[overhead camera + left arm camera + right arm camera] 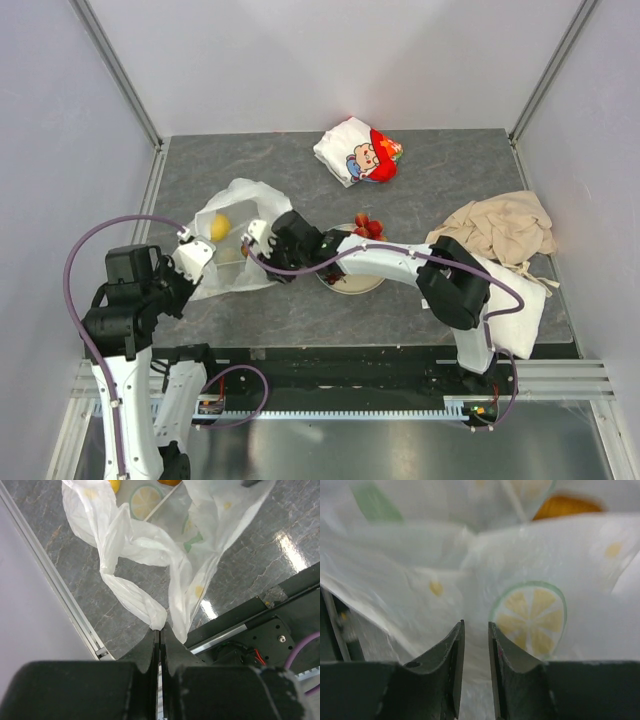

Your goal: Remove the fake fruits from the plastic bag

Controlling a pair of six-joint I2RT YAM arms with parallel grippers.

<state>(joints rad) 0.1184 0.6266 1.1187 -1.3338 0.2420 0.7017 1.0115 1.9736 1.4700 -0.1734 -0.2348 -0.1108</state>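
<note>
The translucent white plastic bag with lemon-slice prints lies at the left of the table. My left gripper is shut on its loop handles and holds them taut. A yellow lemon shows through the bag's far side, and its edge also shows in the left wrist view. My right gripper is at the bag's right edge, jaws a narrow gap apart, tips against the bag film. An orange-brown fruit shows through the film. Red strawberries lie on the plate.
A white-and-red cartoon-printed packet lies at the back centre. A crumpled beige cloth and a folded white towel lie at the right. The right arm stretches across the plate. The metal frame rail runs along the left.
</note>
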